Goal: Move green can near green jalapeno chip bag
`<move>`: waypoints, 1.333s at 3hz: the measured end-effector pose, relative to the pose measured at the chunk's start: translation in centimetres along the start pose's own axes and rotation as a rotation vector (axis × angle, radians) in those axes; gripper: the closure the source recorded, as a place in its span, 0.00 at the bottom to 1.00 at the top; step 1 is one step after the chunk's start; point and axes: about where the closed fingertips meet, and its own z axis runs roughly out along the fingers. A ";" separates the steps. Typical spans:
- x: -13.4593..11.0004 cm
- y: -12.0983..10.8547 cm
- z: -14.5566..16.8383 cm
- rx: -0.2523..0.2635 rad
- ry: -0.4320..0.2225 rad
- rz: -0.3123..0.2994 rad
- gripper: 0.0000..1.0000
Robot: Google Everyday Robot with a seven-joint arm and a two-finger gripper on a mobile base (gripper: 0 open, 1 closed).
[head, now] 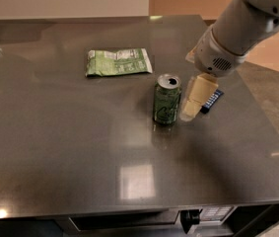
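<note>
**A:** Start at the front. Where is the can?

**B:** The can (167,100) stands upright on the table (55,157), roughly midway across. Its silver top faces up, so its long axis is vertical.

**A:** And the hand?

**B:** The hand (194,101) hangs low, just beside the can on its right in the view, level with the can's body. I cannot tell if it touches the can. It grasps nothing that I can see, and I cannot tell whether it is released or clenched.

**A:** Anything behind it?

**B:** A dark blue packet (212,100) lies flat, partly hidden by the hand. The arm (237,31) rises away to the far right.

**A:** And the bag?

**B:** The bag (119,61) is farther back and to the left of the can. It lies flat with its long side across the table, apart from the can.

**A:** So what does the move turn on?

**B:** As I judge it, the can sits directly left of the hand. A short sideways reach should take it round the body. The carry then goes back and left, towards the bag.
</note>
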 end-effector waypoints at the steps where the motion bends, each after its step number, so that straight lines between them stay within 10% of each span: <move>1: -1.4 -0.3 1.7 -0.024 -0.039 -0.009 0.00; 2: -2.3 0.0 2.7 -0.051 -0.065 -0.019 0.00; 4: -3.5 0.8 2.8 -0.075 -0.088 -0.052 0.41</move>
